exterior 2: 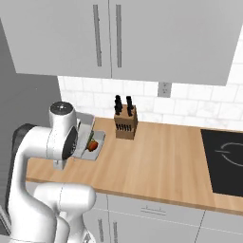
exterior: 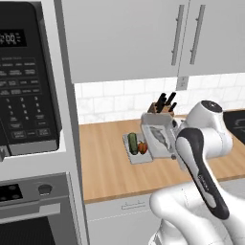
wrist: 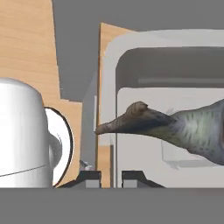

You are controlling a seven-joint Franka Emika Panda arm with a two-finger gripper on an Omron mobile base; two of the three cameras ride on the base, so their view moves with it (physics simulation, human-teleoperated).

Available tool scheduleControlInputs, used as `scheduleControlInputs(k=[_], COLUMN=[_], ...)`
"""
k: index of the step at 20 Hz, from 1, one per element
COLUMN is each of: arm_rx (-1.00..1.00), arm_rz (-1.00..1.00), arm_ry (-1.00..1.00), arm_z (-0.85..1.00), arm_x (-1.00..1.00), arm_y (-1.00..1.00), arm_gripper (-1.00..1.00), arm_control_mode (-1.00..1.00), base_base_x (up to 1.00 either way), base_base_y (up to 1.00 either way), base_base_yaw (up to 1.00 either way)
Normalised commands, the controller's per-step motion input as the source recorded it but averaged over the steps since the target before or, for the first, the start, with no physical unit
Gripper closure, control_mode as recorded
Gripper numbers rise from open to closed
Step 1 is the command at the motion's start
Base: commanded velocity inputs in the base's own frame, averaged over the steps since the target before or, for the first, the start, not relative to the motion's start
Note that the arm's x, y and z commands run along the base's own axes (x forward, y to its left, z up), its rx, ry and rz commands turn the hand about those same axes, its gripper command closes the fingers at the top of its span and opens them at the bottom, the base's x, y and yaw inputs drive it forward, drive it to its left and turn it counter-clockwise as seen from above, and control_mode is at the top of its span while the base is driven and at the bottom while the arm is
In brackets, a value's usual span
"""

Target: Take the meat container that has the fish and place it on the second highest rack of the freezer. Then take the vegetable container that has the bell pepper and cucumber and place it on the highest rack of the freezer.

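The meat container (exterior: 154, 119) is a pale grey tray that stands tilted up above the wooden counter (exterior: 107, 167), with the silvery-grey fish (exterior: 160, 137) inside. In the hand view the fish (wrist: 183, 127) lies close ahead inside the tray's rim (wrist: 131, 57). My gripper (wrist: 111, 177) is shut on the tray's near wall, which passes between the two tips. The vegetable container (exterior: 128, 155) rests flat on the counter just left of it, holding the dark green cucumber (exterior: 132, 143) and the red-orange bell pepper (exterior: 142, 147). The bell pepper (exterior 2: 93, 144) also peeks out beside my arm. The freezer is out of view.
A knife block (exterior: 162, 106) stands against the tiled wall behind the trays. The black microwave (exterior: 24, 81) and oven (exterior: 28, 215) column rises at the counter's left end. A black cooktop (exterior 2: 228, 159) lies to the right. Wall cabinets (exterior 2: 118, 38) hang overhead.
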Motion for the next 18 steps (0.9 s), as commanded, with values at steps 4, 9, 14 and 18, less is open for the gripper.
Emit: scheduleControlInputs(k=[4,9,14,18], arm_rx=[-0.04,-0.19,-0.08,0.0], arm_rz=[-0.05,-0.08,0.0,0.0], arm_ry=[-0.01,0.06,0.1,0.0], arm_z=[0.07,0.22,-0.07,-0.06], arm_x=[-0.44,-0.14,0.0,0.0], arm_y=[0.0,-0.01,-0.01,0.0], arm_gripper=[1.0,1.0,1.0,1.0], arm_control_mode=[-1.0,-1.0,-1.0,-1.0], base_base_x=[0.0,0.0,0.0,0.0], base_base_y=[0.0,0.0,0.0,0.0], base_base_yaw=[0.0,0.0,0.0,0.0])
